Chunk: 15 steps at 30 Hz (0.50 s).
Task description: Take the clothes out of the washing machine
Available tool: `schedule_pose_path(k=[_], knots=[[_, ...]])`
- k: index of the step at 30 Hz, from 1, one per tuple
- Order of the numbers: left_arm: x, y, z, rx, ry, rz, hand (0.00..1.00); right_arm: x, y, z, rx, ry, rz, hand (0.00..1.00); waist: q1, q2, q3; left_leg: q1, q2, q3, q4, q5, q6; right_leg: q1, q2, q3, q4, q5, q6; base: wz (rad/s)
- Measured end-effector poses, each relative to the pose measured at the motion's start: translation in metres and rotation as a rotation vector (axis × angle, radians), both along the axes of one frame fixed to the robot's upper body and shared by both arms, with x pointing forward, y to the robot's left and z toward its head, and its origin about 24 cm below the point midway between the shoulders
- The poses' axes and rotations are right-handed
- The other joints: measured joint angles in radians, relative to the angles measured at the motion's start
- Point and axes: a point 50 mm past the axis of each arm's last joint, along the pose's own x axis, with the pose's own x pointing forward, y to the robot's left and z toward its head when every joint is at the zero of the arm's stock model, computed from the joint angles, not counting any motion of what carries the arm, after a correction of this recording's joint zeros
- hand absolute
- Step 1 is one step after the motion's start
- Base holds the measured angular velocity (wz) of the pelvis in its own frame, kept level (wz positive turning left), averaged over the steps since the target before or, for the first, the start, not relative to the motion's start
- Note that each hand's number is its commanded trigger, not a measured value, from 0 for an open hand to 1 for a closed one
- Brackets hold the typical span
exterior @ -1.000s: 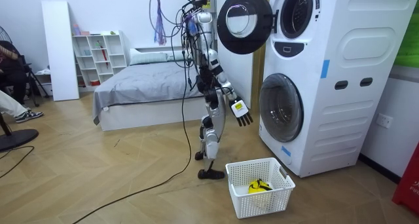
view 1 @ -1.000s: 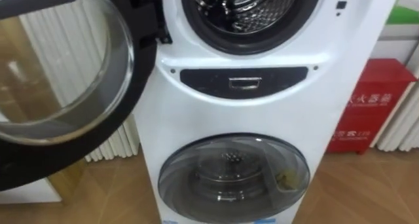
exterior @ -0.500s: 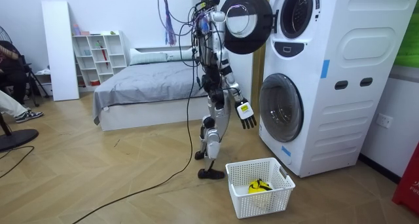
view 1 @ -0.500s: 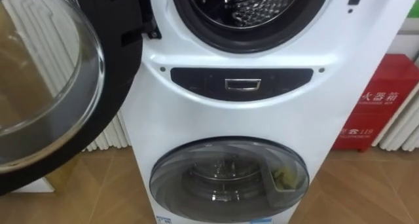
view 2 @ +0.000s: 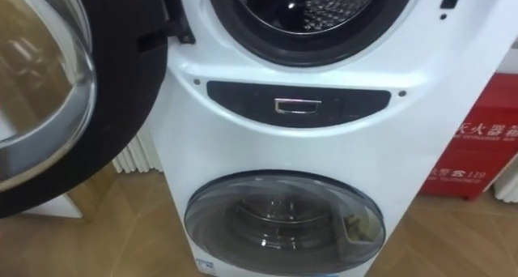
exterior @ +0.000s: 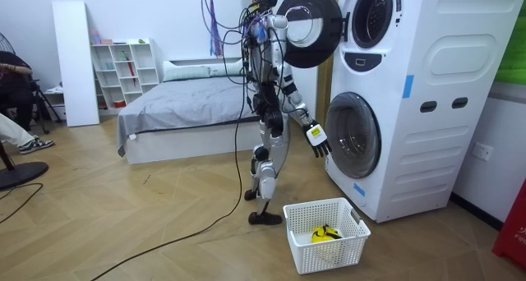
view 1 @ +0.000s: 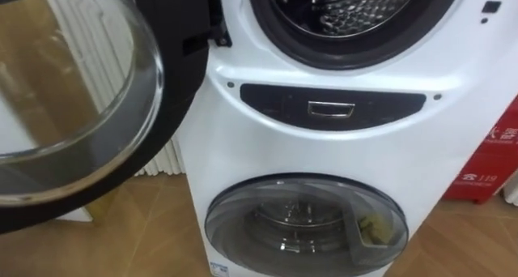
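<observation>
I stand facing a white stacked washing machine (exterior: pixel 403 92). Its upper drum (view 1: pixel 356 10) is open, and bare ribbed metal shows inside. The round black-rimmed glass door (view 1: pixel 73 107) hangs open to my left. Below a dark control panel (view 1: pixel 330 108), the lower door (view 1: pixel 303 224) is closed, with a small yellowish thing (view 1: pixel 374 224) reflected in its glass. In the room view my right hand (exterior: pixel 316 139) hangs open in front of the lower door and holds nothing. A white basket (exterior: pixel 306 252) on the floor to my right holds a yellow and black item (exterior: pixel 326 234).
A red cabinet (view 2: pixel 473 155) stands to the right of the machine and a white radiator (view 1: pixel 166 157) to its left. In the room view a bed (exterior: pixel 181 108) and a white shelf (exterior: pixel 123 67) stand behind me. A person (exterior: pixel 12 100) sits at the far left.
In the room view I have leaned closer to the machine, and my right hand has swung forward towards the lower door. The eye view has shifted with my head.
</observation>
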Motion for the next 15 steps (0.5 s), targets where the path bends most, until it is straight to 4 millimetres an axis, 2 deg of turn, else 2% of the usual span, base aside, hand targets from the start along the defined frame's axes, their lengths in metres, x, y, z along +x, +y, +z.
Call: schedule_pose_path(k=[2,4,7,10,12,14,15], knots=[[0.019,0.004,0.014,0.050,-0.087,-0.002,0.00,0.001,0.000,0.001,-0.010,-0.009,0.017,0.00,-0.005,0.005,-0.0022,-0.003,-0.001,-0.006,0.004,0.000,0.000,0.004,-0.001,-0.008,0.001,-0.002,0.003,0.03],[0.051,0.006,0.034,0.106,-0.221,-0.014,0.00,0.003,0.000,0.003,-0.013,-0.022,0.030,0.00,-0.004,0.011,-0.0020,-0.010,-0.002,-0.010,0.014,0.000,0.000,0.004,-0.001,-0.008,0.001,-0.003,0.005,0.05],[0.069,0.011,0.052,0.173,-0.322,-0.042,0.00,0.004,-0.004,0.005,-0.013,-0.057,0.034,0.00,-0.010,0.026,-0.0097,-0.009,-0.002,-0.008,0.012,0.000,0.000,0.003,-0.001,0.000,0.001,-0.003,0.005,-0.07],[0.087,0.029,0.072,0.248,-0.380,-0.071,0.00,-0.003,-0.013,0.006,-0.041,-0.050,0.039,0.00,-0.010,0.036,-0.0062,0.004,-0.001,-0.008,0.012,0.000,0.000,0.006,0.002,0.012,0.000,-0.003,0.005,-0.10],[0.105,0.043,0.096,0.317,-0.451,-0.092,0.00,-0.008,-0.018,0.006,-0.053,-0.039,0.039,0.00,-0.018,0.039,-0.0044,0.004,-0.002,-0.008,0.015,0.000,0.000,0.007,0.001,0.012,0.001,-0.003,0.005,0.04],[0.128,0.056,0.129,0.378,-0.549,-0.087,0.00,-0.011,-0.021,0.007,-0.060,-0.037,0.043,0.00,-0.032,0.048,0.0008,0.003,-0.004,-0.010,0.019,0.000,0.000,0.011,-0.001,0.011,0.001,-0.003,0.005,0.04],[0.127,0.060,0.131,0.379,-0.551,-0.065,0.00,-0.011,-0.020,0.007,-0.062,-0.037,0.049,0.00,-0.035,0.051,0.0024,0.002,-0.005,-0.010,0.019,0.000,0.001,0.010,-0.002,0.010,0.000,-0.003,0.005,0.00]])
